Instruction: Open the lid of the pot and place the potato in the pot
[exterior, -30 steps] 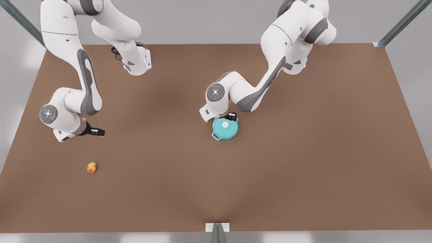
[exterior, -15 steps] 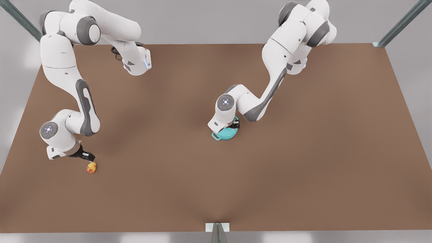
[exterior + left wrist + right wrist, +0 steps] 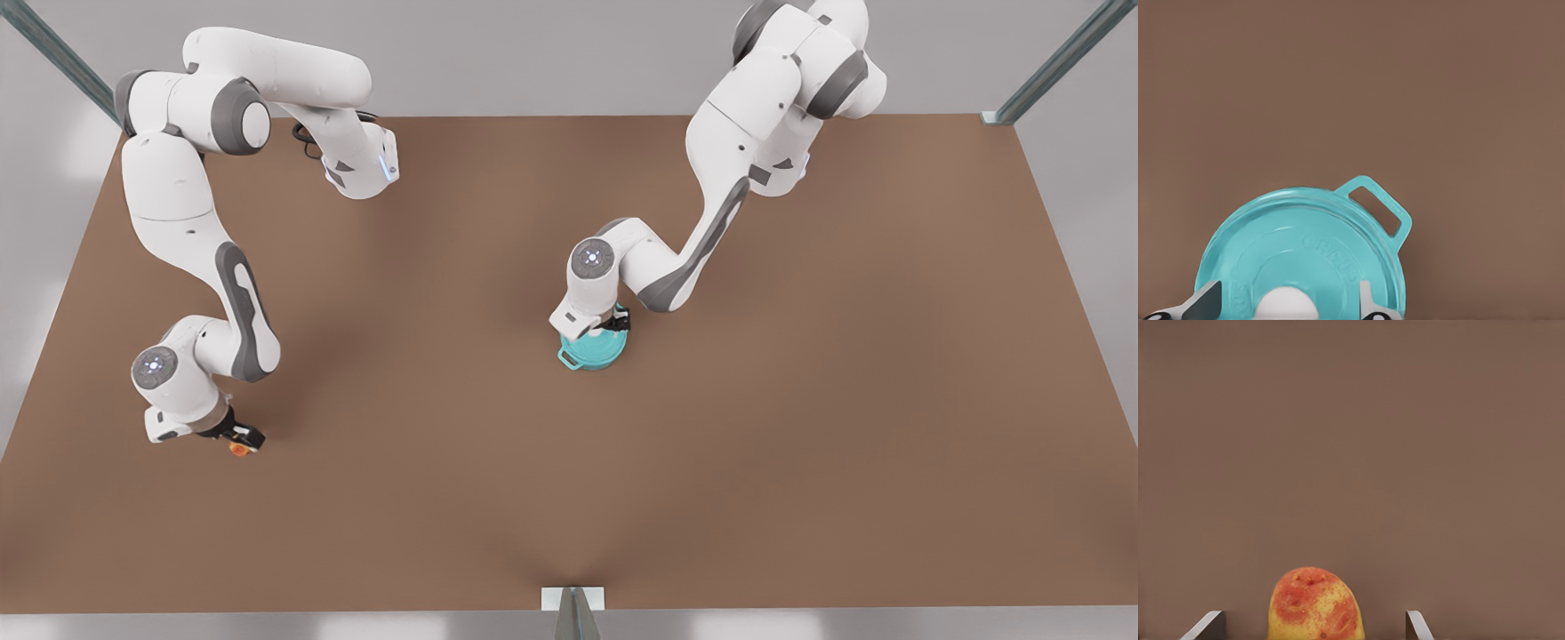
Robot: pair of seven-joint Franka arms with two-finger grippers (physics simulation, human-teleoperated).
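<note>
Left gripper (image 3: 613, 325), frame centre, straddles the pot lid (image 3: 1305, 260) knob, jaws apart: close squarely. Right gripper (image 3: 238, 437), lower left, brackets the potato (image 3: 1314, 605), unclamped.

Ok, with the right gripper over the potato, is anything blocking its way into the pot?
Yes: the pot lid sits on the pot, the left gripper open around its knob. The right gripper is open around the potato. The table between shows nothing.

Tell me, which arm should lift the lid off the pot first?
The left arm, probably. Its end effector already sits over the pot lid, open, a finger on each side of the white knob. The right end effector is far away, open around the potato.
</note>
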